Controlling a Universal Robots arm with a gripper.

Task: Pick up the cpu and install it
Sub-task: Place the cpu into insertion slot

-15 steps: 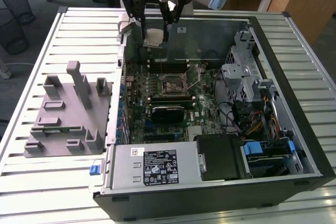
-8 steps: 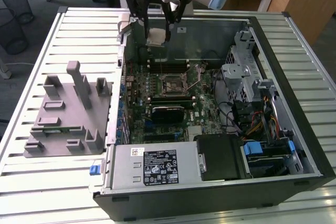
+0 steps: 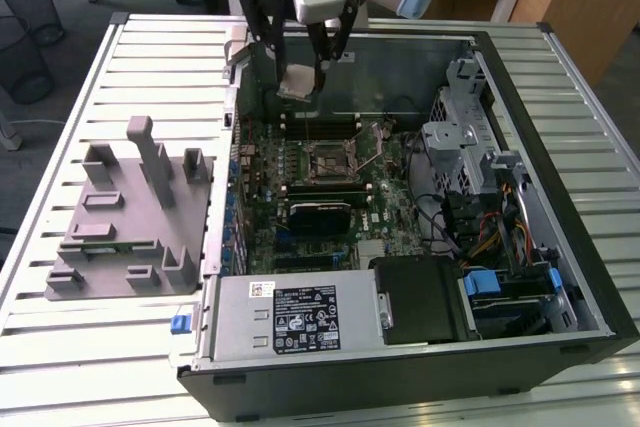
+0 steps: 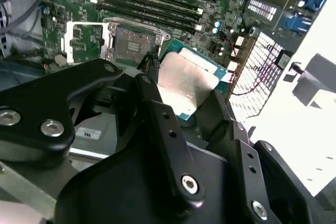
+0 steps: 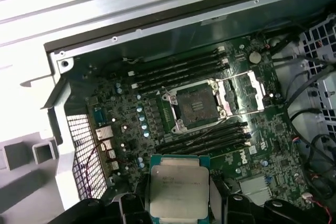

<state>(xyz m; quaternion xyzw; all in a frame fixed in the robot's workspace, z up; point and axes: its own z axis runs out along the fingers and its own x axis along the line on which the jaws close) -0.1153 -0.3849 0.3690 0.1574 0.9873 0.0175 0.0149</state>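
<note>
Exterior view, socket [image 3: 333,160]: landmark item. Square, mid-board inside the open case [image 3: 410,67], contact field uncovered.
Exterior view, gripper [image 3: 299,77]: in the air over the case, beyond the socket and slightly to the exterior view's left of it, pinching the cpu.
Exterior view, cpu [image 3: 298,83]: held in the gripper, pale face showing, well apart from the socket. It hangs over the memory slots [image 3: 320,125] on the socket's far side.
Exterior view, surroundings: drive cage [image 3: 455,137] to the exterior view's right of the socket. Power supply [image 3: 290,317] on the socket's near side. Grey fixture [image 3: 120,217] outside the case, well to the exterior view's left of the socket, on the slatted table [image 3: 60,357].
Second wrist view, cpu [image 4: 186,85]: silvery top with a green rim, clamped at opposite edges by black fingers [image 4: 151,69]. It is seen beside a corner of the socket [image 4: 131,43]; its height above the board cannot be told.
Second wrist view, load frame [image 4: 84,38]: swung open on the socket's side away from the cpu.
First wrist view, cpu [image 5: 176,187]: gripped between fingers [image 5: 131,208], apart from the socket [image 5: 195,104], with a bank of memory slots [image 5: 210,137] between them.
First wrist view, obstructions: load frame [image 5: 241,90] folded back beside the socket. Cables [image 5: 310,108] beyond the frame. Perforated wall [image 5: 84,140] on the socket's opposite side.
</note>
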